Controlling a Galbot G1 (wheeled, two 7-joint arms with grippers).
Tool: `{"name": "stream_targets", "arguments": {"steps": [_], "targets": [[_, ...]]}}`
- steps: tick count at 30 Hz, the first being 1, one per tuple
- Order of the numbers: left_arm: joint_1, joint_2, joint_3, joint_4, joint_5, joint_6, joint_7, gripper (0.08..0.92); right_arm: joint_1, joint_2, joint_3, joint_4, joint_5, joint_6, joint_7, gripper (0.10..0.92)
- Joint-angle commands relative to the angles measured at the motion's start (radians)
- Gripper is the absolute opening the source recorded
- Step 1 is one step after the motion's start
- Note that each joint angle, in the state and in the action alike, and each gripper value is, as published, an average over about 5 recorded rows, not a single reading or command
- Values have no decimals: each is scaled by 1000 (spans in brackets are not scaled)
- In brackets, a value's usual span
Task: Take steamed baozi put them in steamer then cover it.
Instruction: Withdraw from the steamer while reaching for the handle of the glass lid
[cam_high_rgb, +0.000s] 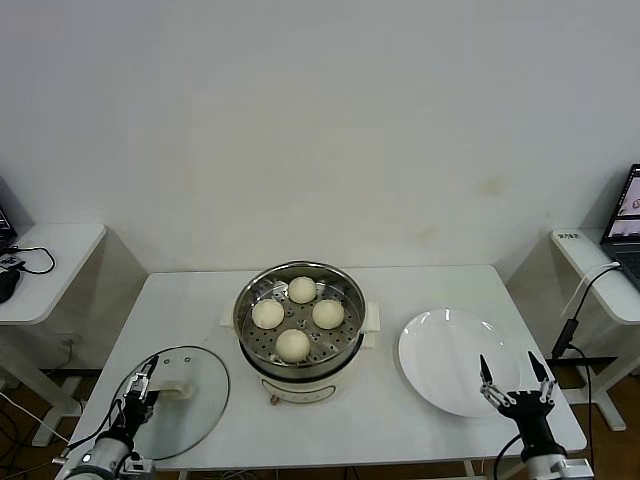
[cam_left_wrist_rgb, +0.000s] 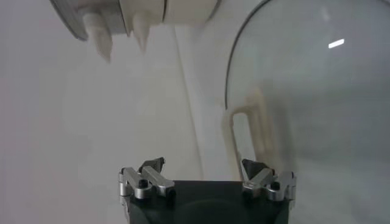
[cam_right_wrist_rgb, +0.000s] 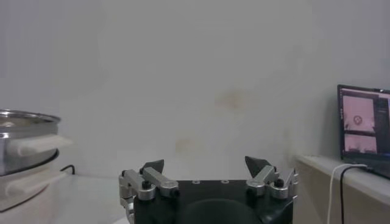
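Note:
Several pale baozi (cam_high_rgb: 302, 289) lie in the steamer (cam_high_rgb: 252, 300), a steel perforated basket on a cream pot at the table's middle. The cover (cam_high_rgb: 195, 405), a clear glass lid with a cream handle (cam_high_rgb: 177, 386), lies flat on the table to the steamer's left. My left gripper (cam_high_rgb: 140, 385) hovers open just beside that handle. In the left wrist view the cover (cam_left_wrist_rgb: 317, 91) and its handle (cam_left_wrist_rgb: 247, 131) lie ahead of the left gripper (cam_left_wrist_rgb: 204, 165), with nothing between the jaws. My right gripper (cam_high_rgb: 515, 375) stands open and empty over the near edge of the plate; in its own view, the right gripper (cam_right_wrist_rgb: 205, 163) faces the wall.
A bare white plate (cam_high_rgb: 440, 345) sits right of the steamer. Side tables flank the work table, the right one carrying a laptop (cam_high_rgb: 630, 215) and a cable. The steamer's side (cam_right_wrist_rgb: 24, 140) shows in the right wrist view.

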Motion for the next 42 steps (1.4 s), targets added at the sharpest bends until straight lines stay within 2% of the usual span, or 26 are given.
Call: {"name": "stream_targets", "arguments": {"steps": [1, 13, 16, 28, 37, 39, 42], "targets": [[-35, 2, 6, 31, -14, 0, 3, 823, -2, 5, -1, -3, -4, -1, -3, 823], [-53, -11, 14, 44, -34, 2, 4, 823, -4, 14, -15, -10, -15, 4, -6, 823], [-53, -13, 16, 45, -38, 1, 4, 797, -5, 15, -17, -10, -16, 5, -7, 823], [-53, -24, 29, 54, -52, -5, -5, 463, -12, 18, -26, -7, -18, 10, -10, 822], [-24, -38, 10, 16, -88, -12, -60, 204, -20, 14, -27, 5, -17, 11, -12, 823], [-10, -43, -1, -8, -101, -12, -75, 160, -22, 13, -29, 9, -17, 12, -12, 823], [14, -51, -27, -55, -122, -10, -95, 138, -24, 11, -34, 13, -18, 13, -13, 823]]}}
